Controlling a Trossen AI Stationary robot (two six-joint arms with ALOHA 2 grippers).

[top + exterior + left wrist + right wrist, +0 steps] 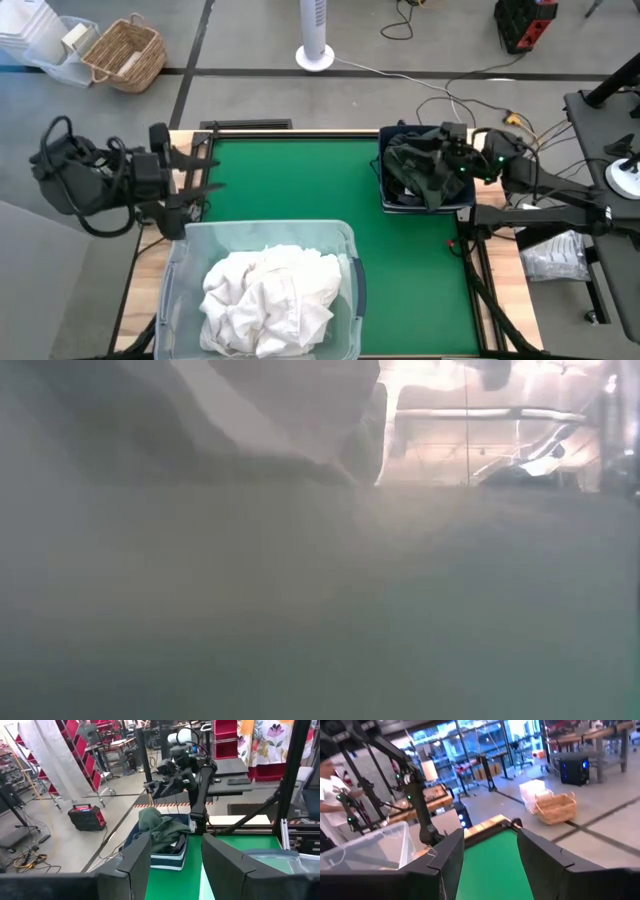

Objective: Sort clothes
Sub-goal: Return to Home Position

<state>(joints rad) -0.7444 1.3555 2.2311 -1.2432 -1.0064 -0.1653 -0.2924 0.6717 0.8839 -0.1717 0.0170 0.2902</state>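
White clothes (pixel 270 295) lie heaped in the clear tub (pixel 265 228) at the table's near edge. Dark clothes (pixel 420 170), olive green on top (pixel 160 827), are piled in the dark blue bin (pixel 381 190) at the far right. My left gripper (pixel 205 185) hangs over the table's left edge; it is open and holds nothing (pixel 175 840). My right gripper (pixel 442 155) hovers level above the bin's pile, pointing toward the table's left; it is open with only air between its fingers (pixel 490 837). The low view is a blur.
Bare green mat (pixel 290 180) lies between tub and bin. Off the table are a wicker basket (pixel 125 52), white boxes (pixel 40 40), a fan base (pixel 315 55) and a plastic bag (pixel 555 255). A person (pixel 330 790) stands beyond the table's left side.
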